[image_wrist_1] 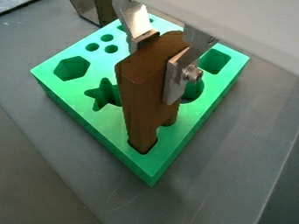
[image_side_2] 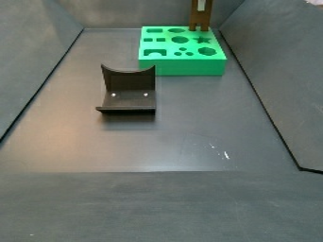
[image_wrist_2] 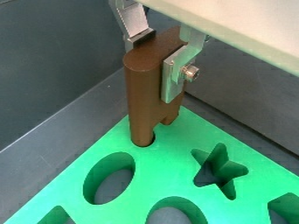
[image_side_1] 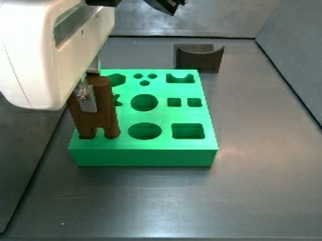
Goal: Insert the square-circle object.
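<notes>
The square-circle object (image_wrist_1: 146,96) is a tall brown piece standing upright, and my gripper (image_wrist_1: 158,61) is shut on its top. It also shows in a wrist view (image_wrist_2: 146,87) and in a side view (image_side_1: 90,118). Its legs reach down into holes at a corner of the green block (image_wrist_1: 70,87), which has several shaped holes; how deep they sit is hidden. One silver finger (image_wrist_2: 176,74) presses its flat side, the other finger (image_wrist_2: 138,37) the opposite side. In a side view the gripper (image_side_2: 202,8) and piece (image_side_2: 201,17) are at the block's far edge.
The green block (image_side_1: 189,151) lies on the grey floor, with star (image_wrist_2: 219,171), oval (image_wrist_2: 111,175) and square (image_side_1: 189,132) holes open. The dark fixture (image_side_1: 198,58) stands apart from the block, also seen in a side view (image_side_2: 127,92). Grey walls (image_side_2: 38,76) enclose the floor.
</notes>
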Motion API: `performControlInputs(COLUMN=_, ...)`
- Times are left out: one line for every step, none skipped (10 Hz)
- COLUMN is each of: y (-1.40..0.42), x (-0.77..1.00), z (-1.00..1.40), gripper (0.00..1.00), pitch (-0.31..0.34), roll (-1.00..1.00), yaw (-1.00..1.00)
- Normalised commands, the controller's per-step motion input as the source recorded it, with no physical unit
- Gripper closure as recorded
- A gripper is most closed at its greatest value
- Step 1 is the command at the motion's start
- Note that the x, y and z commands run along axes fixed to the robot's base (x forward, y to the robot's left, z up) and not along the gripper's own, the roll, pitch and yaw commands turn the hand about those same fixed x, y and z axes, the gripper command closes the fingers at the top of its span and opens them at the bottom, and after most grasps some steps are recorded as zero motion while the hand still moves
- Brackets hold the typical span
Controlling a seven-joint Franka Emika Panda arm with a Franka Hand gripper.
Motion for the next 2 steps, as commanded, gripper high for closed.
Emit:
performControlInputs(y=-0.03, x=0.0, z=0.0, gripper=1.0, pitch=0.0, roll=0.03, yaw=0.0)
performControlInputs(y=0.0, x=0.0, z=0.0, gripper=1.0, pitch=0.0, roll=-0.01, yaw=0.0)
